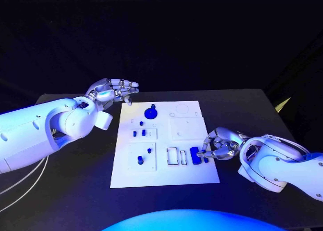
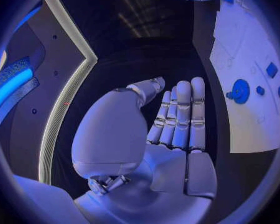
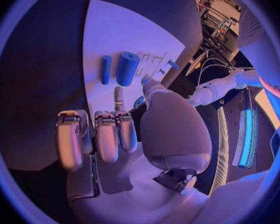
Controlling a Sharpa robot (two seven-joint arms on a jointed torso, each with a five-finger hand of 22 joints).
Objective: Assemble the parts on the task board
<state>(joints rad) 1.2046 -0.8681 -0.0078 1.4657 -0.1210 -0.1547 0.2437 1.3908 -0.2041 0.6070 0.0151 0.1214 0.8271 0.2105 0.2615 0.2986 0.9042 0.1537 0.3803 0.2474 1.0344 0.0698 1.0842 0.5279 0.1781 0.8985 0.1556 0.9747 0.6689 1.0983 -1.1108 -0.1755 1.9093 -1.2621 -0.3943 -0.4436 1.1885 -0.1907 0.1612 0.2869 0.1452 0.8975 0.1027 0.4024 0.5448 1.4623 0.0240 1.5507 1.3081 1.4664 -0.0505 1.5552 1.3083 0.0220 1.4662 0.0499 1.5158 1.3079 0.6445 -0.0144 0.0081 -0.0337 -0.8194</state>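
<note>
**Hand and part positions**

The left hand (image 1: 112, 90) hovers empty, fingers extended, beside the task board's (image 1: 192, 175) far left corner. The right hand (image 1: 218, 145) hovers empty at the board's right edge, beside two blue cylinders (image 3: 118, 68).

The black table (image 1: 78, 192) carries one thing directly, a white board (image 1: 164, 175), lying flat in its middle. The board's near right edge sits just beside the right hand (image 1: 218, 147), whose fingers reach over it. Its far left corner lies just below and beside the left hand (image 1: 112, 90), which hovers there.
</note>
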